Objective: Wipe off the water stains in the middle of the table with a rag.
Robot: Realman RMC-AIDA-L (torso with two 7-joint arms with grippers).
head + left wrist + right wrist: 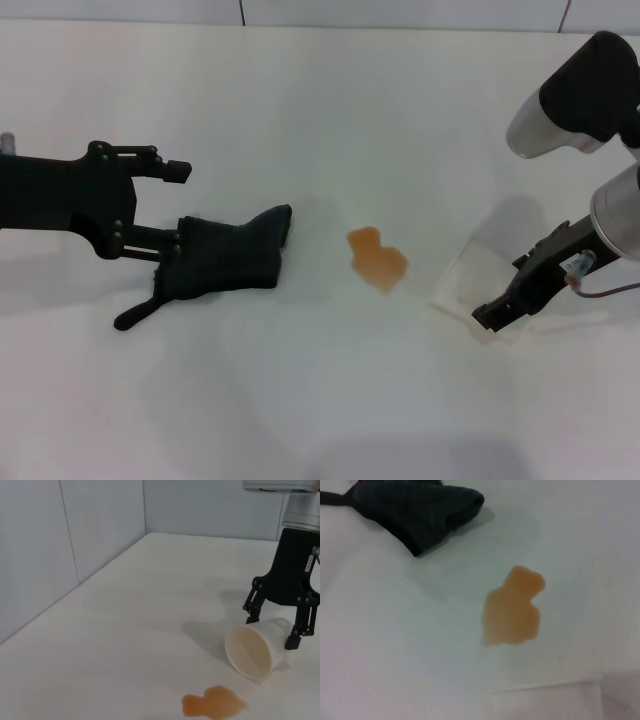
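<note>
The water stains [375, 258] form an orange-brown blotch [214, 703] in the middle of the white table [300, 100], also seen in the right wrist view [512, 607]. Left of the blotch, the dark rag [225, 258] lies crumpled on the table [415, 507]. My left gripper [178, 205] is open at the rag's left end, with its nearer finger above the cloth and the other finger apart. To the right of the blotch, my right gripper [497, 310] is shut on a pale cup [252, 650] tipped on its side, mouth toward the stain.
The tipped cup [470, 280] rests on the table just right of the stain. A grey wall [75, 540] borders the table's far edge. Bare tabletop lies in front of the rag and the stain.
</note>
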